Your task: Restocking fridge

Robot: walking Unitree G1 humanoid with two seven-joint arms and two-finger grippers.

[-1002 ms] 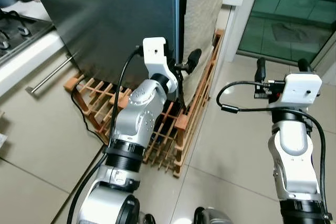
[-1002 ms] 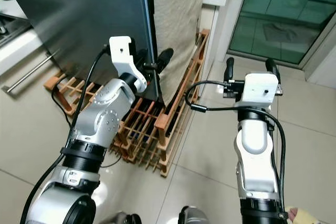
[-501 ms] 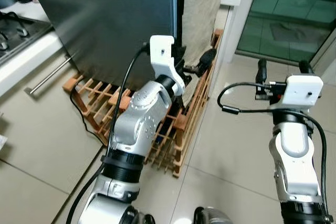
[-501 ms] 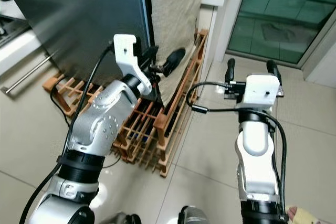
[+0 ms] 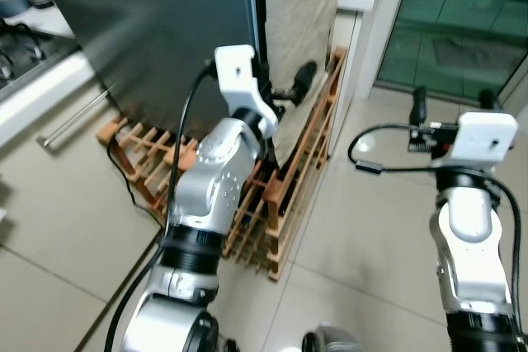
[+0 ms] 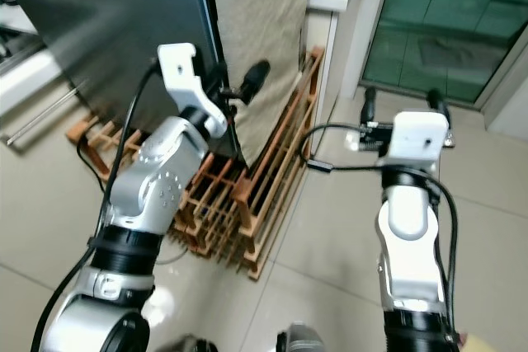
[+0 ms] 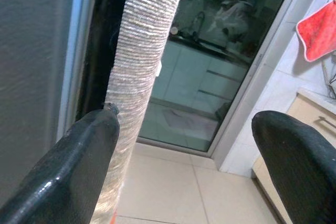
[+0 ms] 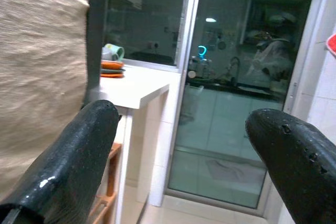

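Note:
The fridge's dark grey door [image 5: 165, 22] stands shut at the upper left, with a beige textured panel [image 5: 297, 14] along its right edge. My left gripper [image 5: 282, 86] is raised at that edge, open and holding nothing. In the left wrist view one fingertip [image 7: 79, 166] lies before the dark gap between door [image 7: 37, 51] and panel [image 7: 142, 51], and the other [image 7: 299, 161] hangs over the floor. My right gripper [image 5: 452, 103] is open and empty, held above the tiled floor to the right, apart from the fridge.
A wooden wine rack [image 5: 289, 179] lies on the floor at the fridge's foot. To the left runs a white counter with a hob [image 5: 33, 80]. A white counter [image 8: 136, 85] bearing dishes and a glass sliding door [image 5: 462, 22] stand at the right.
My left gripper has risen a little, staying near the door's edge. The head view has shifted, so the fridge edge sits further left. The right arm has also risen a little.

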